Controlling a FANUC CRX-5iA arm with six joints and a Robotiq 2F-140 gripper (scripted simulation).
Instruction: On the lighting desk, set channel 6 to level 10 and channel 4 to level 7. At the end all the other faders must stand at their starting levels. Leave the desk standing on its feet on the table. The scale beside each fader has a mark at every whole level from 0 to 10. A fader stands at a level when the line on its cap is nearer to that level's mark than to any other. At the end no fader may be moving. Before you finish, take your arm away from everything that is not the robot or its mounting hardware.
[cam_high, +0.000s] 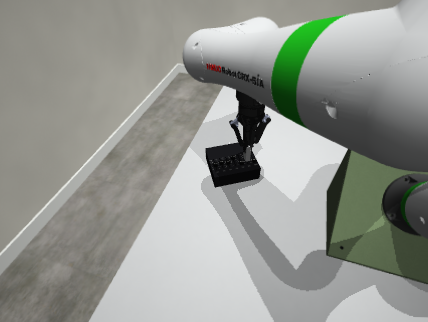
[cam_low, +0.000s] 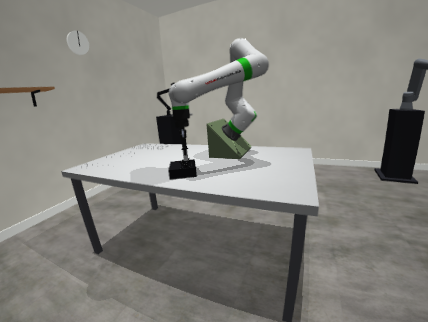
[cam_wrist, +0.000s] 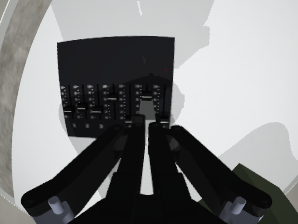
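Lighting desk (cam_high: 233, 164) stands on its feet on the white worktop (cam_high: 210, 250), at about 10 o'clock from the green arm pedestal (cam_high: 350, 220) in the top view. The tool (cam_wrist: 148, 123), fingers pressed together and pinching nothing, is down on the desk's top at its right-hand faders (cam_wrist: 148, 96); the slots run toward 12 o'clock in the wrist view, so a level increase likely means pushing that way. Which channel the tips meet cannot be told; grey floor and plain walls surround the worktop.
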